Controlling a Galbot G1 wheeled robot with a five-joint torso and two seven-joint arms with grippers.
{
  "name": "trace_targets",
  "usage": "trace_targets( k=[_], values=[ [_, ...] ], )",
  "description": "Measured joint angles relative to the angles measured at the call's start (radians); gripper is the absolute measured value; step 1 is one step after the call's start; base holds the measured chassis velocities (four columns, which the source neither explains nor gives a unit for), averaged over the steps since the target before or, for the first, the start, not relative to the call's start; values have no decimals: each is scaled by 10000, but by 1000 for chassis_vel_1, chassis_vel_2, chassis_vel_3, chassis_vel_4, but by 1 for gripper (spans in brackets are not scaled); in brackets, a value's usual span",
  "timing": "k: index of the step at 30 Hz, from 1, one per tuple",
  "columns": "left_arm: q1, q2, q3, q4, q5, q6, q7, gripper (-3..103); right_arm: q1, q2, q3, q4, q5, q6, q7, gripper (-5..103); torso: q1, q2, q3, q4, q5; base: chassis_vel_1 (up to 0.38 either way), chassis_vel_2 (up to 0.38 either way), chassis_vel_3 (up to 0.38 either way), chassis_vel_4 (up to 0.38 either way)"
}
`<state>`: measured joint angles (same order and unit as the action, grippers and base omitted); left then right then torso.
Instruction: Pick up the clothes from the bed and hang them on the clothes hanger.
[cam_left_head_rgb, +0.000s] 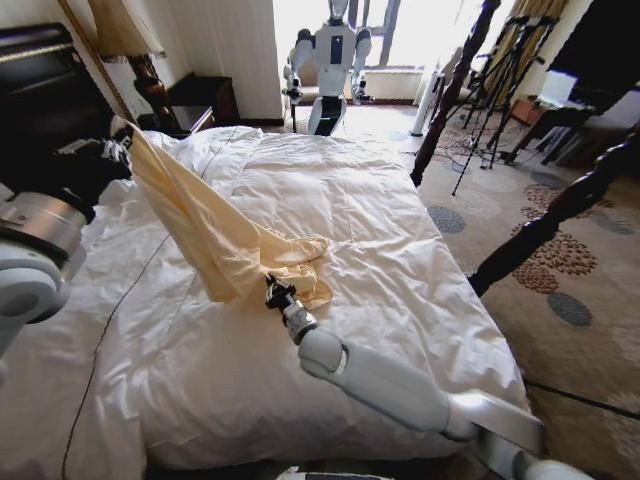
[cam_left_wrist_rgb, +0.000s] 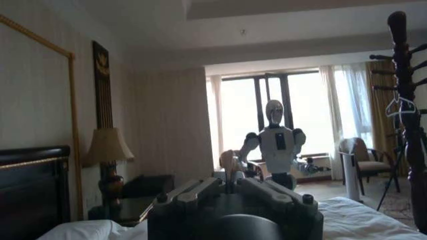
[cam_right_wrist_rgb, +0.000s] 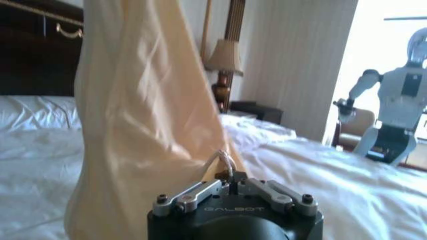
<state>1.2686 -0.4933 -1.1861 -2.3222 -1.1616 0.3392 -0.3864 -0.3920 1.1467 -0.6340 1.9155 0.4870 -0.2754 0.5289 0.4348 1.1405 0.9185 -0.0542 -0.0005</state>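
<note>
1. Your left gripper (cam_left_head_rgb: 118, 150), up at 10 o'clock, has its fingers clamped on the clothes (cam_left_head_rgb: 205, 235); most of the cloth hangs clear of the bed (cam_left_head_rgb: 400, 230).
2. Your right gripper (cam_left_head_rgb: 275, 290) pinches the lower hem, fingers together.
3. Hanging on the clothes hanger (cam_left_wrist_rgb: 402, 111) is left to do.

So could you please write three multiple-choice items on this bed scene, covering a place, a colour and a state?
1. Where is the garment's lower end?
A on the duvet
B on the carpet
C on the nightstand

2. What colour is the garment?
A blue
B pale yellow
C black

3. How does the garment hang?
A folded flat
B stretched up from the duvet to the left tool
C on a hanger

Key: A, its bunched end rests on the white duvet by the right tool; B, cream-yellow cloth; B, it rises to the left tool.
</note>
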Motion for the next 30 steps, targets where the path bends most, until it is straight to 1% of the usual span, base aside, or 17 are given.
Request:
trace_targets(
  k=[3, 5, 8, 9, 11, 13, 14, 16, 17, 19, 20, 21, 23, 24, 25, 28, 30],
  values=[
    [633, -423, -758, -323, 67, -7, 16, 1, 564, -1063, 580, 1162, 401, -115, -307, 0, -2, 1, 0, -3, 3, 0, 0, 0, 0],
    [742, -494, -908, -396, 65, -7, 16, 1, 690, -1220, 711, 1299, 498, -142, -352, 0, -1, 0, 0, -3, 4, 0, 0, 0, 0],
    [1221, -746, -1698, -753, 30, -3, 14, 1, 1532, -1957, 1449, 1925, 1255, -232, -418, 0, 0, 0, 0, -3, 0, 0, 0, 0, 0],
    [1221, -746, -1698, -753, 30, -3, 14, 1, 1532, -1957, 1449, 1925, 1255, -232, -418, 0, 0, 0, 0, -3, 0, 0, 0, 0, 0],
    [1477, -783, -2271, -907, -58, 1, 10, 1, 2015, -2289, 1894, 2249, 1753, -330, -414, 0, 0, 0, 0, 0, 2, 0, 0, 0, 0],
    [1724, -722, -3142, -1032, -321, 23, -12, 1, 2765, -2801, 2581, 2724, 2639, -515, -410, 0, -1, 0, -1, 0, 2, 0, 0, 0, 0],
    [1724, -722, -3142, -1032, -321, 23, -12, 1, 2765, -2801, 2581, 2724, 2639, -515, -410, 0, -1, 0, -1, 0, 2, 0, 0, 0, 0],
    [1827, -561, -3927, -1031, -625, 37, -70, 1, 3524, -3289, 3012, 3057, 3430, -576, -412, 0, -1, 0, 0, 0, 3, 0, 0, 0, 0],
    [1827, -561, -3927, -1031, -625, 37, -70, 1, 3524, -3289, 3012, 3057, 3430, -576, -412, 0, -1, 0, 0, 0, 3, 0, 0, 0, 0],
    [1915, -367, -4802, -946, -1128, 132, -97, 1, 4510, -3883, 3402, 3335, 4398, -651, -443, 0, 0, 0, 0, -3, 2, 0, 0, 0, 0],
    [1915, -367, -4802, -946, -1128, 132, -97, 1, 4510, -3883, 3402, 3335, 4398, -651, -443, 0, 0, 0, 0, -3, 2, 0, 0, 0, 0],
    [1938, -158, -5423, -803, -1527, 215, -111, 1, 5274, -4220, 3654, 3404, 5010, -736, -490, 0, 0, 1, 0, -4, 3, 0, 0, 0, 0],
    [1940, 162, -6232, -608, -2158, 379, -157, 1, 6354, -4542, 3806, 3418, 5818, -884, -518, 0, -1, 0, 0, -4, 2, 0, 0, 0, 0],
    [1954, 326, -6634, -543, -2488, 480, -195, 1, 6910, -4648, 3824, 3420, 6233, -973, -497, 0, -1, 1, -1, -3, 2, 0, 0, 0, 0],
    [1954, 326, -6634, -543, -2488, 480, -195, 1, 6910, -4648, 3824, 3420, 6233, -973, -497, 0, -1, 1, -1, -3, 2, 0, 0, 0, 0],
    [2106, 561, -7568, -510, -3280, 767, -224, 1, 8267, -4849, 3874, 3425, 7298, -1329, -306, 0, 0, 0, 0, -1, 1, 0, 0, 0, 0],
    [2156, 573, -7766, -545, -3455, 832, -225, 1, 8592, -4923, 3904, 3433, 7549, -1414, -273, 0, 0, 0, 0, -1, 1, 0, 0, 0, 0]
  ],
)
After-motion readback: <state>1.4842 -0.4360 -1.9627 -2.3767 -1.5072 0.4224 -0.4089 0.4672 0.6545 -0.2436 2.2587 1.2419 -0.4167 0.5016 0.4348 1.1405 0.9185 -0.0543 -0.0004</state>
